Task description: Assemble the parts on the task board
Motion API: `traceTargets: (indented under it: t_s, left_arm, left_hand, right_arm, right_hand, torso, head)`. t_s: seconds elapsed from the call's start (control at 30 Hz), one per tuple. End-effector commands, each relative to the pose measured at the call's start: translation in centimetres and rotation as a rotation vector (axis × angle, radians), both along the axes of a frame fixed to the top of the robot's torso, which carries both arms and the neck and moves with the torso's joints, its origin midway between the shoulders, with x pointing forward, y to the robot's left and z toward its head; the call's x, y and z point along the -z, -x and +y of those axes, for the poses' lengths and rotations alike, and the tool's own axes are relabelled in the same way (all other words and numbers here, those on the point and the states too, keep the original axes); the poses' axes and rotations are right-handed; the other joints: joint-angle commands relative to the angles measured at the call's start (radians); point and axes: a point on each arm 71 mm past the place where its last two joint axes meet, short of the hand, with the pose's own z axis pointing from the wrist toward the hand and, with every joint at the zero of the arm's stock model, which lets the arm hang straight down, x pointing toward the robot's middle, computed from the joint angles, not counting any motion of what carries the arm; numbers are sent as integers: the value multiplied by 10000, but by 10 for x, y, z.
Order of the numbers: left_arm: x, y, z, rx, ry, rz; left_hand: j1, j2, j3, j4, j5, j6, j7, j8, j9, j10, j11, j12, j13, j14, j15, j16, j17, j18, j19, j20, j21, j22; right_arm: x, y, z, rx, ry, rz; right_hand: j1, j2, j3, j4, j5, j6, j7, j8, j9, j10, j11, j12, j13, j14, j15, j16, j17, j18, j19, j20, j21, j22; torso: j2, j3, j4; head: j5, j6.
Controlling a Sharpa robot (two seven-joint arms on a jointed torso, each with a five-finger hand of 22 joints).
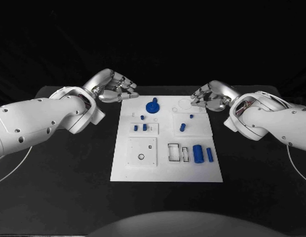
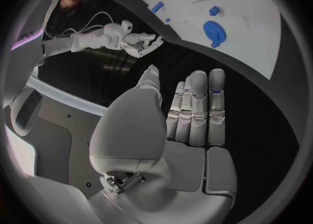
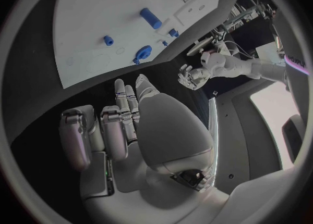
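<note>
- Head view: the flat white task board [image 1: 166,175] lies mid-counter [image 1: 67,197], matte black. On it are small blue parts: a round gear-like piece [image 1: 152,106] at the far end, smooth cylinders [image 1: 198,153] near the right edge. The left robot hand [image 1: 114,87] and the right robot hand [image 1: 211,96], silver metal, hover beside the board's far corners, holding nothing.
- Left wrist view: fingers [image 2: 195,104] straight, side by side, off the board.
- Right wrist view: two fingers [image 3: 120,117] curled, the others extended, empty.

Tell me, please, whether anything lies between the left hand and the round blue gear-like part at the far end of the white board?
Nothing visible does. The left hand hangs open beside the white task board's far corner, and only bare black table and board separate it from the round blue gear-like part.
</note>
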Motion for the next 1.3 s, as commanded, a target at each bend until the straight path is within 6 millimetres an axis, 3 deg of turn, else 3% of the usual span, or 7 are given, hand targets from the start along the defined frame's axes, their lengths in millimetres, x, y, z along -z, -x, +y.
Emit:
traceTargets:
  t_s: [0.03, 0.2, 0.4, 0.67, 0.77, 1.13, 1.3]
  left_arm:
    - [-3, -1, 6, -1386, 2729, 568]
    - [0, 4, 3, -1625, 3975, 1199]
    - [0, 6, 2, -1820, 4828, 1552]
    - [0, 8, 0, -1873, 5286, 1693]
    - [0, 8, -1, -1871, 5346, 1706]
    - [0, 9, -2, -1967, 5367, 1651]
    - [0, 9, -1, -1985, 5368, 1627]
  left_hand:
    - [-251, -90, -188, 10, 43, -46, 96, -84, -18, -92, 191, -85, -4, -576, 129, -803, -487, 69, -349, 125, -843, -492]
    - [-763, -330, -274, 31, 109, -216, 345, -181, -8, -623, 459, -204, -36, -2303, 638, -2507, -1765, 21, -1409, 623, -2629, -1721]
    - [-878, -722, -474, 55, 195, -531, 534, -203, -26, -1474, 720, -177, -63, -3390, 1013, -3357, -2707, 23, -2108, 1011, -3857, -2781]
    - [-919, -818, -538, 49, 257, -839, 663, -140, -23, -1926, 868, -12, -56, -4170, 1277, -3791, -3779, 98, -2685, 1403, -5061, -4113]
    - [-870, -790, -516, 51, 270, -947, 695, -151, -33, -2062, 915, -6, -59, -4373, 1334, -3859, -4007, 84, -2784, 1455, -5253, -4363]
    - [-738, -283, -168, 30, 199, -1014, 697, -62, -9, -2173, 918, 171, -49, -4354, 1328, -3645, -4406, 109, -2570, 1456, -5262, -4834]
    - [-719, -205, -118, 27, 182, -1022, 697, -38, -3, -2191, 916, 214, -48, -4355, 1326, -3587, -4486, 108, -2516, 1451, -5261, -4927]
  right_arm:
    - [3, 0, 4, -628, 2301, -592]
    - [9, -2, 6, -676, 3182, -425]
    - [13, -2, 8, -703, 3661, -73]
    - [19, -3, 11, -755, 4143, 386]
    - [21, -3, 13, -805, 4294, 567]
    - [25, -3, 19, -855, 4436, 657]
    - [27, -4, 21, -856, 4536, 728]
  right_hand:
    - [24, -108, 62, -32, -61, -3, -41, -88, -55, 85, -24, -178, -229, 1043, 31, 41, 2635, -66, 1047, 57, 45, 2635]
    - [32, -131, 163, -78, -249, 272, -86, -102, -106, 231, -69, -448, -637, 1043, -4, 41, 2635, -66, 1047, 22, 45, 2635]
    - [0, -135, 196, -79, -342, 425, -154, -106, -131, 315, -82, -559, -824, 1043, -31, 41, 2635, -66, 1047, 6, 45, 2635]
    - [-19, -139, 224, -85, -379, 520, -124, -133, -162, 363, -176, -661, -986, 1043, -137, 41, 2635, -66, 1047, -67, 45, 2635]
    - [-17, -137, 242, -90, -389, 566, -134, -143, -175, 402, -220, -698, -1056, 1043, -198, 41, 2635, -66, 1047, -120, 45, 2635]
    - [-24, -145, 281, -87, -397, 642, -155, -192, -220, 568, -352, -763, -1227, 1043, -369, 41, 2635, -66, 1047, -282, 45, 2635]
    - [25, -114, 341, -106, -396, 675, -188, -208, -237, 639, -398, -790, -1292, 1043, -423, 41, 2635, -66, 1047, -339, 45, 2635]
  torso:
    - [5, 3, 12]
    - [9, 1, -8]
    - [12, 2, 1]
    - [11, 0, 9]
    - [10, -5, -2]
    - [12, 2, 1]
    - [-2, -1, -4]
  head:
    - [-20, 19]
    - [-53, 44]
    - [-108, 10]
    - [-136, -6]
    - [-144, -23]
    - [-245, -43]
    - [-275, -69]
